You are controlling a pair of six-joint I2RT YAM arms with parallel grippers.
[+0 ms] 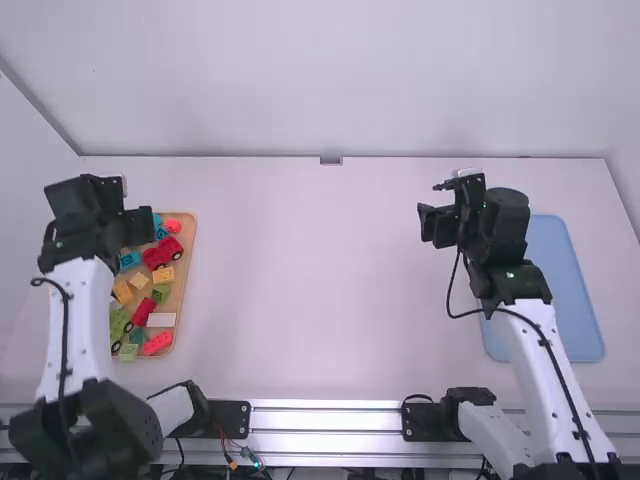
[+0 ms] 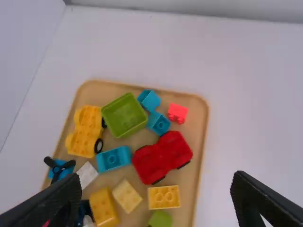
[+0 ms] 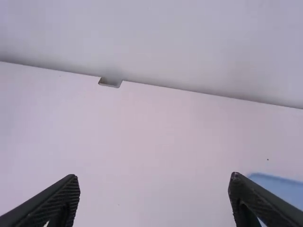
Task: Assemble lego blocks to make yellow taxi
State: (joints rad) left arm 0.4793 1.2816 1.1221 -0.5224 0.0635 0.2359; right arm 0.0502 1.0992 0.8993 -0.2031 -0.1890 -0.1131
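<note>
Over the left part of the wooden tray [image 1: 186, 300] hangs my left gripper [image 1: 138, 222]; in its wrist view the left gripper [image 2: 154, 196] is open, its fingers wide apart with nothing held. A yellow car base with black wheels [image 2: 86, 132] lies in that tray, beside a green open box [image 2: 124, 115]. Yellow bricks [image 2: 164, 196], [image 2: 104, 207] and a pale yellow one [image 2: 127, 196] lie nearby. My right gripper [image 1: 437, 205] is raised at the right side; the right gripper [image 3: 152, 196] is open and empty in its wrist view.
The tray also holds red car bases [image 2: 162, 157], blue bricks [image 2: 113, 159], a small red brick [image 2: 177, 113] and several others. A blue tray [image 1: 565, 290] lies at the table's right, partly under the right arm. A wall [image 1: 330, 80] runs along the far edge of the white table [image 1: 310, 280].
</note>
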